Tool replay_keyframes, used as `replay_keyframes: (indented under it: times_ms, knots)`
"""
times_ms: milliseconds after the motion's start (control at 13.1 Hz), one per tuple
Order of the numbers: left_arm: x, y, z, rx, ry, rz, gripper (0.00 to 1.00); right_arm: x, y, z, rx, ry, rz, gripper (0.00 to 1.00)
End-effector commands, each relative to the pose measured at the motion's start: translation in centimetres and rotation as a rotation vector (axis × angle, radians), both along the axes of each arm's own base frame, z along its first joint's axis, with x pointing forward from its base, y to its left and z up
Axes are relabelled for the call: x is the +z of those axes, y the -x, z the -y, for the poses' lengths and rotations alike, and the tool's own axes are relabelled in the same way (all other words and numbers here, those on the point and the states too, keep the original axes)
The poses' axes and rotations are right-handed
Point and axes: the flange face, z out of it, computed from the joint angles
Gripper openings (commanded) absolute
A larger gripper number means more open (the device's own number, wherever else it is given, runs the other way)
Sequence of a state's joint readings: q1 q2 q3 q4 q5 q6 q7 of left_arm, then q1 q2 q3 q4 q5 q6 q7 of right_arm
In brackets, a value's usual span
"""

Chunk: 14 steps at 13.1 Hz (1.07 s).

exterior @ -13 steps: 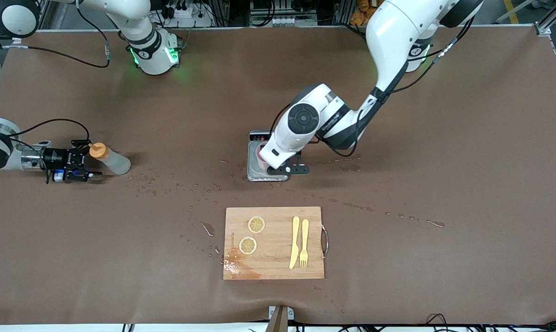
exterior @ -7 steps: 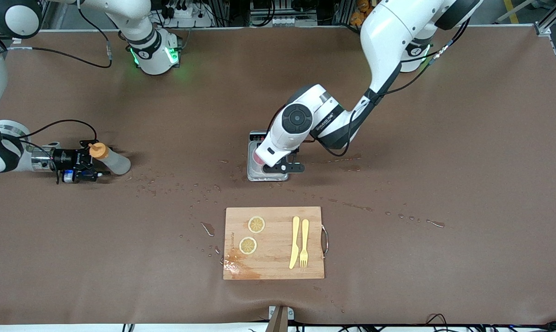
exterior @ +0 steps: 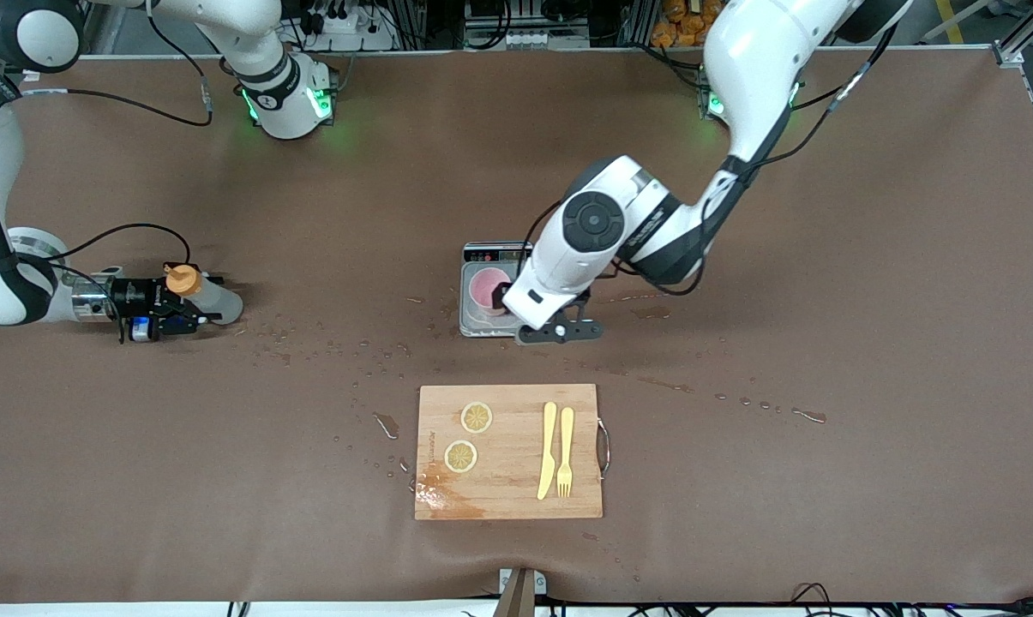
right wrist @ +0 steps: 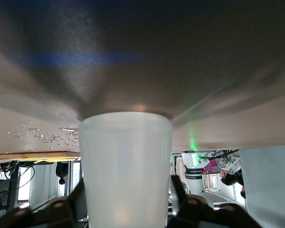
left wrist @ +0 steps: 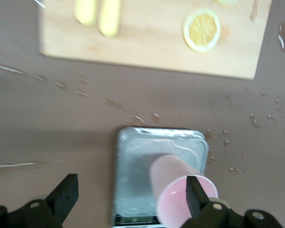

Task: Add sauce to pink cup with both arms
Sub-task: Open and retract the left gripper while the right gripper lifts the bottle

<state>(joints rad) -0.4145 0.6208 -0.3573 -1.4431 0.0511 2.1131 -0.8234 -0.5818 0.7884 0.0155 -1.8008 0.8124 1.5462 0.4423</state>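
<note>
The pink cup [exterior: 486, 288] [left wrist: 175, 187] stands upright on a small silver scale [exterior: 473, 324] [left wrist: 133, 175] at the table's middle. My left gripper [exterior: 559, 330] [left wrist: 131, 192] hangs open just beside the cup, toward the left arm's end. Its fingers [left wrist: 197, 192] are higher than the cup's rim. The sauce [exterior: 216, 302] [right wrist: 126, 156], a whitish bottle with an orange cap [exterior: 182, 279], stands on the table at the right arm's end. My right gripper [exterior: 195, 304] [right wrist: 126, 190] reaches in sideways, its fingers closing in on both sides of the bottle.
A wooden cutting board [exterior: 507, 497] lies nearer the front camera than the scale, carrying two lemon slices [exterior: 477, 417], a yellow knife [exterior: 548, 450] and a fork [exterior: 565, 450]. Water droplets [exterior: 345, 351] dot the brown table between the bottle and the scale.
My left gripper opened, let go of the pink cup and drew aside toward the left arm's end. My right gripper slid forward around the sauce bottle and began to close on it.
</note>
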Motion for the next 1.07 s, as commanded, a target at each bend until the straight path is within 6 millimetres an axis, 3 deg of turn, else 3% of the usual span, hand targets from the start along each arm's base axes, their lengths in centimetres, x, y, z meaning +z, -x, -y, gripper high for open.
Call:
replay_keyframes:
  times_ms: [0, 229, 382, 687, 992]
  knots:
    - [7.0, -1.4, -5.8, 0.044, -0.080, 0.045, 1.00, 1.1, 0.4, 0.2, -0.018, -0.004, 0.029, 0.52]
    - [12.0, -5.1, -15.4, 0.084, -0.115, 0.069, 1.00, 1.7, -0.3, 0.3, -0.016, -0.001, 0.025, 0.49]
    - [14.5, -6.3, -20.8, 0.070, -0.130, 0.070, 1.00, 3.1, -1.3, 0.7, -0.018, 0.015, -0.011, 0.49]
    - [19.1, -5.3, -28.3, -0.032, -0.184, 0.036, 1.00, 8.4, -3.8, -1.0, 0.006, 0.081, -0.029, 0.50]
    - [24.2, -2.9, -35.2, -0.098, -0.228, 0.043, 1.00, 15.9, -6.4, -4.3, 0.027, 0.205, -0.072, 0.51]
